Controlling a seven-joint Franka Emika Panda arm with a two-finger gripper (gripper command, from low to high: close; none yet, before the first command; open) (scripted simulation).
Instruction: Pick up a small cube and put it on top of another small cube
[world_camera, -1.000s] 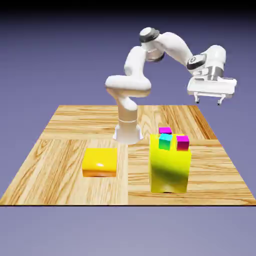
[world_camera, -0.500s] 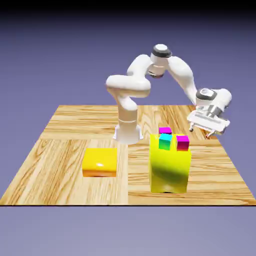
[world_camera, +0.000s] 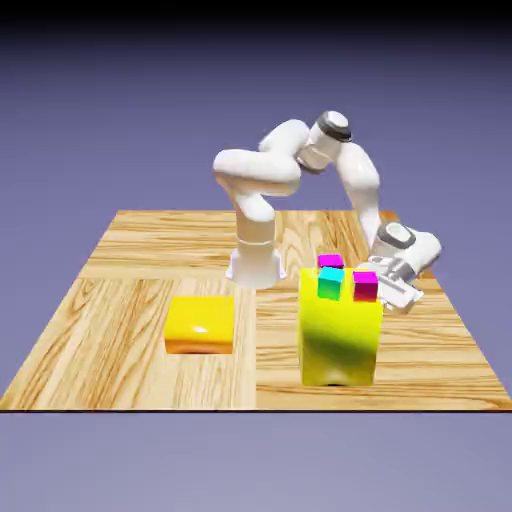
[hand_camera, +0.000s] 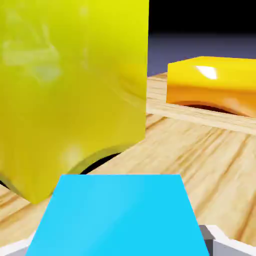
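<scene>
— Changed just now?

— Over the surface (world_camera: 120, 300), a drop of the arm (world_camera: 350, 180): high up a second ago, now low by the exterior view's right edge, close beside the tall yellow block (world_camera: 340, 340).

— Meaning?

— Probably closing in for the pick. Orange block (world_camera: 200, 323) untouched. Teal cube (world_camera: 330, 284) and pink cube (world_camera: 365, 286) unmoved at the yellow block's top.

— And the claw (world_camera: 398, 292)?

— Around a blue cube (hand_camera: 117, 215), large between the tips. Clamped or loose, cannot tell.
</scene>
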